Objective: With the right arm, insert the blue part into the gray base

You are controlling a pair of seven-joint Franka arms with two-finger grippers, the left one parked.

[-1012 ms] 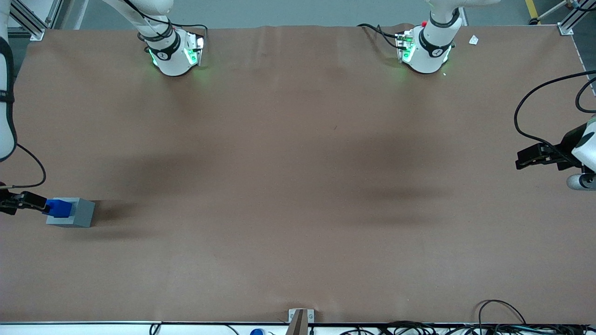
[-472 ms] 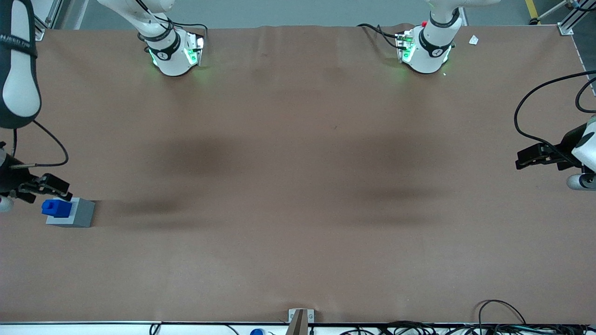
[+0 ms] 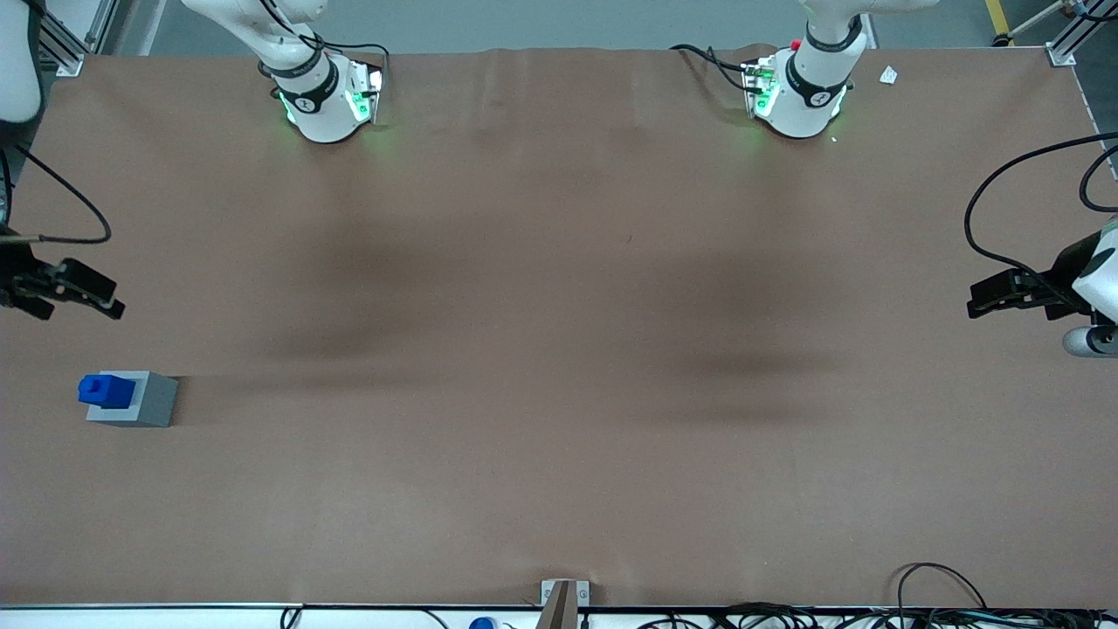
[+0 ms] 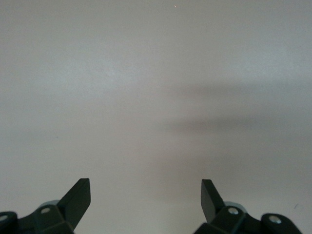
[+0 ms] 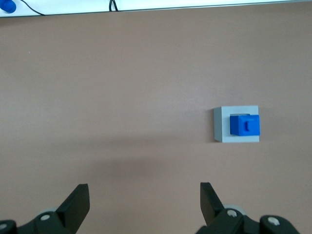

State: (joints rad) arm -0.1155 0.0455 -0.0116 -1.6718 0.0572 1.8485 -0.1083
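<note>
Front view: tabletop point(image 3: 559, 349) spans nearly the whole picture, covered in plain brown sheeting with soft shadows and faint creases near the edge where the 2 arm bases stand.
Room: gray floor shows past that edge, aluminium frame posts point(image 3: 65, 48) stand at the corners, and cables point(image 3: 786, 616) trail along the edge nearest the front camera.
Right arm point(image 3: 306, 87): reaches out past the tabletop's end on the working side.
End effector point(image 3: 92, 293): fingers spread wide and holding nothing, raised clear, well apart from the blocks and farther from the front camera than they are.
Gray base point(image 3: 144, 400): rests flat near the working arm's end of the tabletop.
Blue part point(image 3: 106, 390): sits in the gray base, step upward; the right wrist view shows it about mid-base.
Risk 1: part may not be fully seated, judging by how much stands proud; cause would be a slightly skewed drop.
Risk 2: a return sweep passing low could knock the light base along the smooth sheeting.
</note>
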